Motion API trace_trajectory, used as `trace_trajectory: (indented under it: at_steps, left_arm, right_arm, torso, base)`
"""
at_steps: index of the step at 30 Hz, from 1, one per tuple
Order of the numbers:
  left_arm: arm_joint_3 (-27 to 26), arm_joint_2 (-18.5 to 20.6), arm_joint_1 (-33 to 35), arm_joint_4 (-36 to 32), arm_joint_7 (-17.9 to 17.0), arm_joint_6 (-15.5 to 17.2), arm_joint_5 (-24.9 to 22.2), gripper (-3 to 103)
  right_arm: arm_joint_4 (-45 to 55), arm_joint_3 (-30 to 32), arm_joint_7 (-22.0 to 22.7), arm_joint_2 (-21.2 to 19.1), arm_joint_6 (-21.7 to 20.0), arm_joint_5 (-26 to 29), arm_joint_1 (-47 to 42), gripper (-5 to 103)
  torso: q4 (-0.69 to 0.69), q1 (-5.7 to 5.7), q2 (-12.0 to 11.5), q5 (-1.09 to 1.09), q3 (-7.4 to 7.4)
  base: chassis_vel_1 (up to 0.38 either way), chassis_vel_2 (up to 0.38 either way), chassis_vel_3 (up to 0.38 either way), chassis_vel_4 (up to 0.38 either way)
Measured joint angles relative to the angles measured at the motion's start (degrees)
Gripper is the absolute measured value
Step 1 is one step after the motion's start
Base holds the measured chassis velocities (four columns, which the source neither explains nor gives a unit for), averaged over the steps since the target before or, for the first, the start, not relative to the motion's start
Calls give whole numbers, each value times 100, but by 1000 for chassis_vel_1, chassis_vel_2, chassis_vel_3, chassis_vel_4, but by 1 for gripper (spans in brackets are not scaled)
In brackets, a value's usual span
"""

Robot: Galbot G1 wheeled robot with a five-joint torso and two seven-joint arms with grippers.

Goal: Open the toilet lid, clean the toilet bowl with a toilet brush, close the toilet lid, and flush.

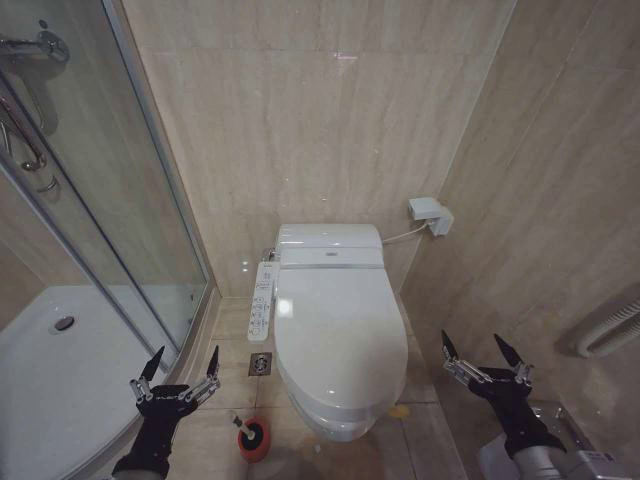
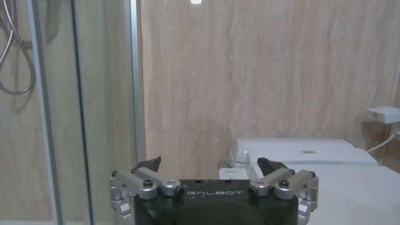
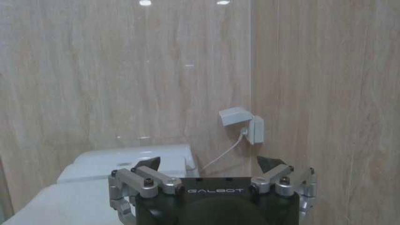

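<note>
With the lid [image 1: 335, 335] down flat on the bowl, and the left gripper [image 1: 181, 372] and right gripper [image 1: 480, 356] spread apart either side of it, approach the lid's front edge low and lift evenly.

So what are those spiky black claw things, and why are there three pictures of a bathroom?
Those claws are a robot's two hands, called grippers. The big picture comes from a camera on its head, looking down: the left gripper is beside the shower tray, the right gripper by the wall. Both are open and hold nothing. The other two pictures come from cameras on each wrist, so you see the left gripper and right gripper up close. Between them stands the toilet with its toilet lid shut. On the floor sits the toilet brush in its red holder.
</note>
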Motion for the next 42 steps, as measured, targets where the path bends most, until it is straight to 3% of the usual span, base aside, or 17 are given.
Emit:
trace_trajectory:
  at_steps: [42]
  left_arm:
    - [0, 0, 0, 0, 0, 0, 0, 100]
  right_arm:
    - [0, 0, 0, 0, -1, 1, 0, 100]
  torso:
    - [0, 0, 0, 0, 0]
  base:
    - [0, 0, 0, 0]
